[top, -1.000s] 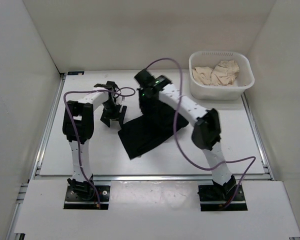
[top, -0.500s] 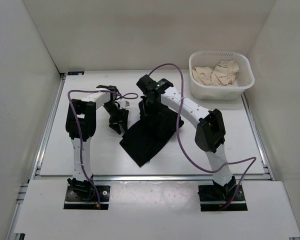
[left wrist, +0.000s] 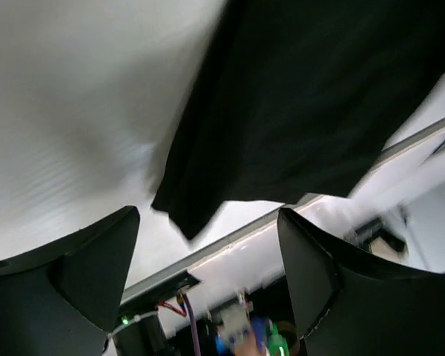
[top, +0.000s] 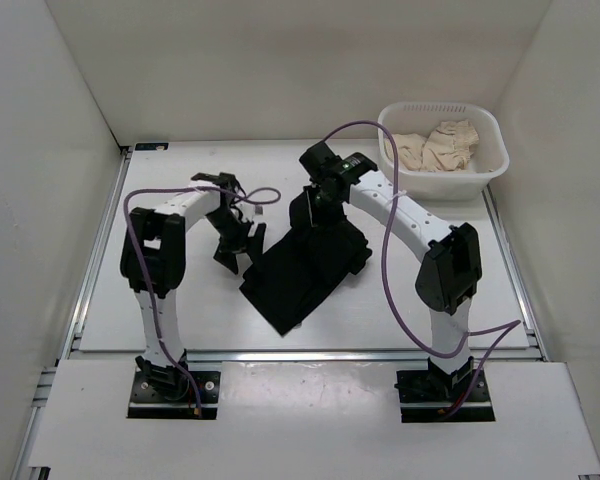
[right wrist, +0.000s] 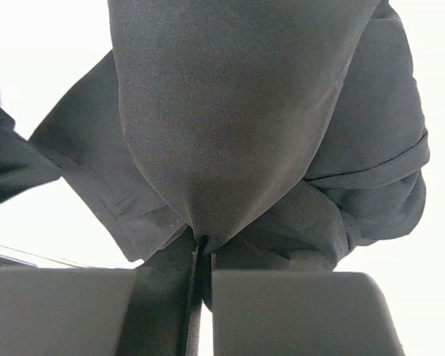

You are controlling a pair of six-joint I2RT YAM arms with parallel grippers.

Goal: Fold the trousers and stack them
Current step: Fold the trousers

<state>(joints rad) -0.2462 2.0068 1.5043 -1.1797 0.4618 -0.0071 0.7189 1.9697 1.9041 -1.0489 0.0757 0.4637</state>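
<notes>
The black trousers (top: 302,270) lie folded in the middle of the table, one corner pointing to the near edge. My right gripper (top: 316,208) is shut on the far end of the trousers (right wrist: 237,119) and holds that fabric pinched and lifted. My left gripper (top: 236,243) is open and empty, just left of the trousers' left edge. In the left wrist view the black cloth (left wrist: 304,96) fills the upper right, beyond the open fingers (left wrist: 311,274).
A white basket (top: 442,182) with beige cloth pieces (top: 435,145) stands at the back right. Purple cables loop from both arms. Metal rails border the white table (top: 216,306) at the left, right and near edges.
My right gripper has carried the trousers' far end to the right, shifting the cloth with it. My left gripper has moved slightly right, closer to the trousers' left edge.
</notes>
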